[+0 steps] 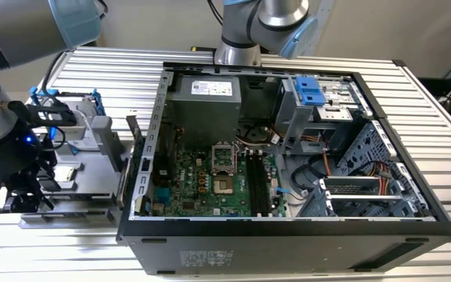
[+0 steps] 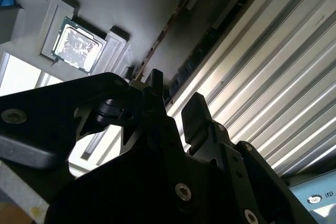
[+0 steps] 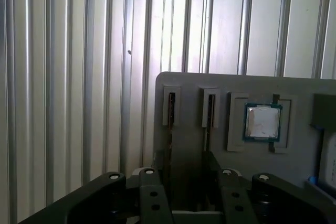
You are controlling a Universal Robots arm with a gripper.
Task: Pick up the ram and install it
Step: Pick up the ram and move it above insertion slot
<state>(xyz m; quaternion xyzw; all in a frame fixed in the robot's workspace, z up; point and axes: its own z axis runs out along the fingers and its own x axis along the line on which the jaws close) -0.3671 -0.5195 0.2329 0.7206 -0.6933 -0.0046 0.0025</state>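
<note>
The ram, a long thin dark circuit-board stick, stands on edge in a slot of the grey plastic parts tray, beside a second such stick. In the exterior view the tray sits at nine o'clock of the open black computer case. Standing upright likely leaves the ram's flat faces free to pinch. The black gripper hovers at the sticks' near ends, jaws apart, holding nothing.

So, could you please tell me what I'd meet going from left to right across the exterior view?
The tool → loose CPU → socket → slots → drive cage.
</note>
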